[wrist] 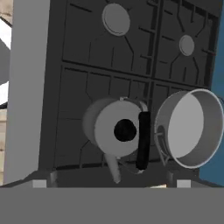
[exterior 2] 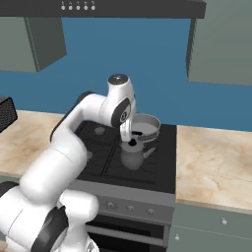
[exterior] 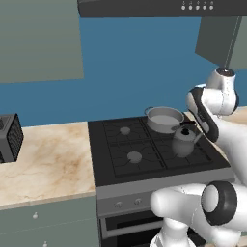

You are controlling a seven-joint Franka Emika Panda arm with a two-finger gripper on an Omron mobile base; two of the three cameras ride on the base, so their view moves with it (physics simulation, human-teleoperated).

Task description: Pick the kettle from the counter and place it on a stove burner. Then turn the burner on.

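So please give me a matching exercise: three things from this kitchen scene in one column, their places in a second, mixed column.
Things:
1. kettle
2. silver pot
3. black appliance

Places:
A. rear right of the stove
B. on the counter, left of the stove
C. front right burner, under the hand

Pairs: 1-C, 2-A, 3-B

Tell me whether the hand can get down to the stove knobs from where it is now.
Probably yes. The hand hangs open above the kettle on the stove, and nothing stands between it and the knobs on the front panel.
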